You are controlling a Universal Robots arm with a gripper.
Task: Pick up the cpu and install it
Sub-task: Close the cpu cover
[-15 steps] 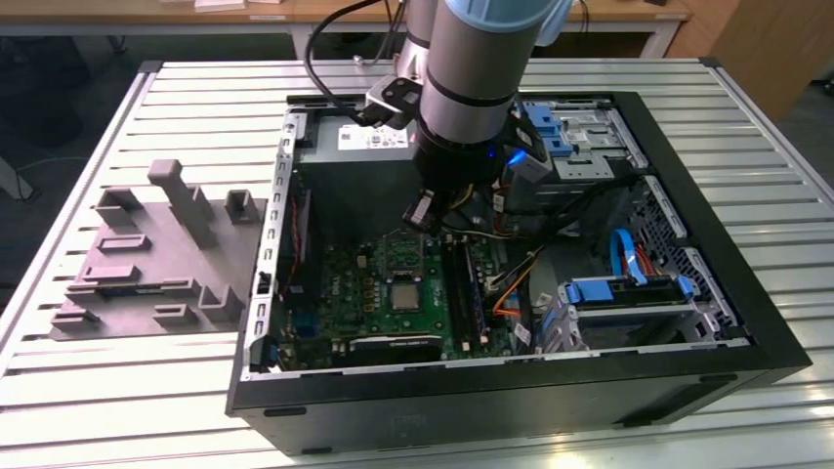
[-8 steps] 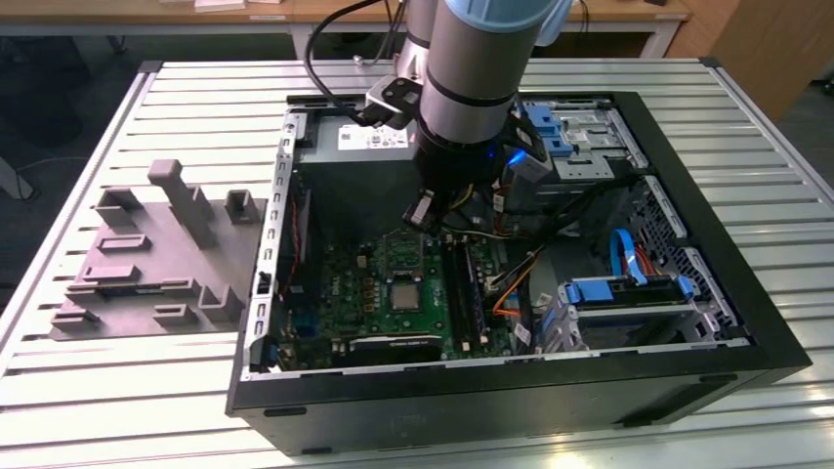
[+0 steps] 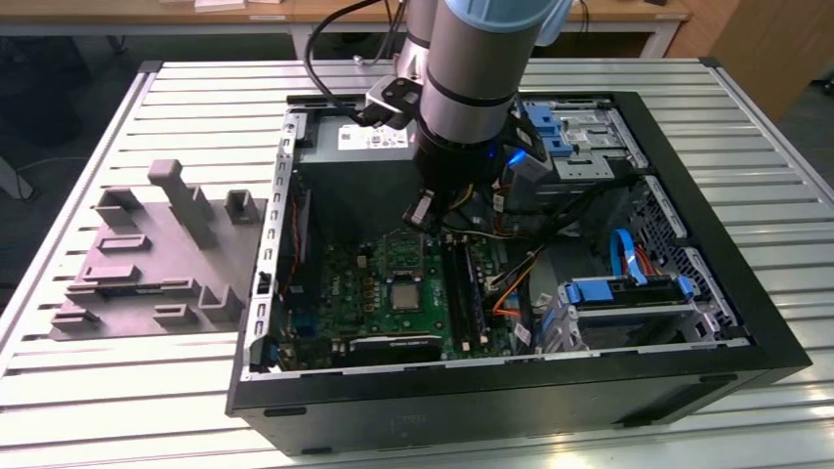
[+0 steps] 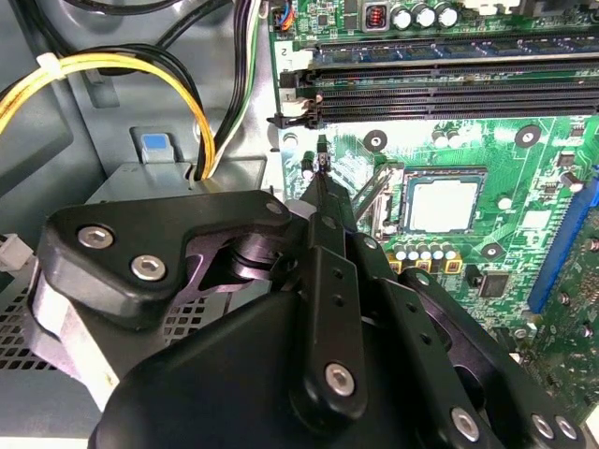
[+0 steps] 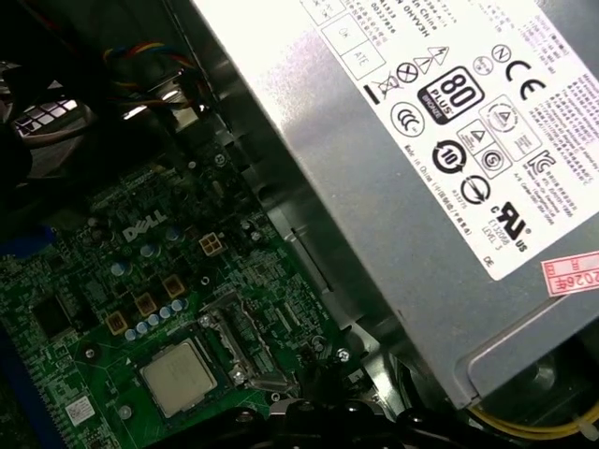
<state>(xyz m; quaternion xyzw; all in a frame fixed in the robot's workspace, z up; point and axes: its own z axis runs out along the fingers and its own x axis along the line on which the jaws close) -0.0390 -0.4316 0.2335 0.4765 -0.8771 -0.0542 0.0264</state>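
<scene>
The cpu (image 4: 442, 204) lies flat in the metal-framed socket on the green motherboard (image 4: 524, 187), its pale silvery top facing up; it is also seen in the first wrist view as the cpu (image 5: 178, 376) and in the exterior view as the cpu (image 3: 405, 296). My gripper (image 4: 321, 173) hangs inside the open computer case (image 3: 729, 322), above the board and to one side of the socket. Its black fingers meet in one narrow tip, shut with nothing between them. In the exterior view the gripper (image 3: 435, 217) sits beyond the cpu, under the arm.
A big grey power supply box (image 5: 421, 187) with a white label stands beside the board. Black memory slots (image 4: 440, 89), yellow cables (image 4: 112, 70) and a blue drive cage (image 3: 626, 293) crowd the case. A grey fixture (image 3: 156, 254) rests on the slatted table (image 3: 131, 391).
</scene>
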